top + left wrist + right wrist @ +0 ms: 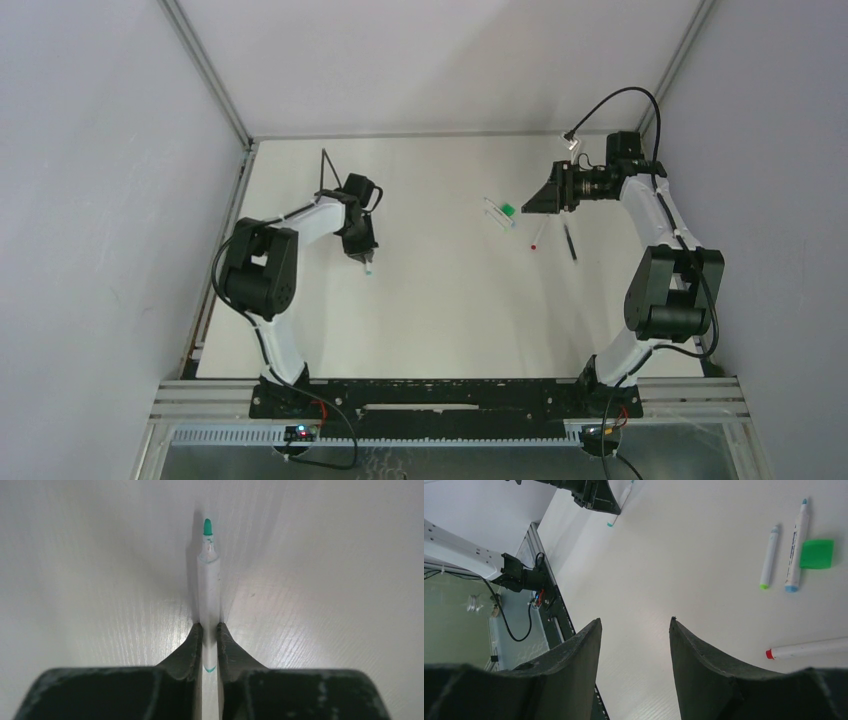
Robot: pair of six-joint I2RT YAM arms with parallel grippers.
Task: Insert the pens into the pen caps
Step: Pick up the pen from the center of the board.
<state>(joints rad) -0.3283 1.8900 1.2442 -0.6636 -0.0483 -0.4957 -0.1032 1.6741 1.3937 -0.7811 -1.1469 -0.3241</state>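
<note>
Four loose pens (539, 236) lie on the counter (430, 310) near the right arm, seen from above. Left wrist: left jaws clamp the teal-tipped pen (209, 595). Right wrist: right jaws gape empty; green cap (817, 554) sits just beside blue-tipped pen (796, 547).

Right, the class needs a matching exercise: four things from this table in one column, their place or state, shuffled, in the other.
1 teal-tipped pen
2 red-tipped pen
3 bright green cap
4 right hand

A open, empty
B beside the blue-tipped pen
C gripped by the left hand
D lying loose, touching nothing

Pairs: 1-C, 2-D, 3-B, 4-A
</note>
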